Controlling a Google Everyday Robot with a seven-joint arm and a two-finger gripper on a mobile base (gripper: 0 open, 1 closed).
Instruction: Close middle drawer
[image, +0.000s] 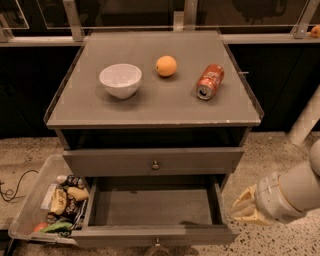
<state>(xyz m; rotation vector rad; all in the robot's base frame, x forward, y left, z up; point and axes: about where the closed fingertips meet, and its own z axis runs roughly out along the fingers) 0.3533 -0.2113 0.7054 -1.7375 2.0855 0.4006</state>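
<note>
The middle drawer (155, 207) is pulled out far from the grey cabinet and its inside is empty. Its flat front (125, 236) runs along the bottom of the view, with a small round knob (157, 245) at the very edge. My gripper (244, 207), cream-coloured on a pale arm, hangs low just to the right of the open drawer's right side, apart from it. The top drawer front (110, 162) with its knob (155, 164) sits above the open drawer.
On the cabinet top (90, 107) stand a white bowl (120, 80), an orange (166, 65) and a red can (210, 81) lying on its side. A clear bin (30, 215) of snacks sits on the floor at the left. A cable (12, 187) lies at the far left.
</note>
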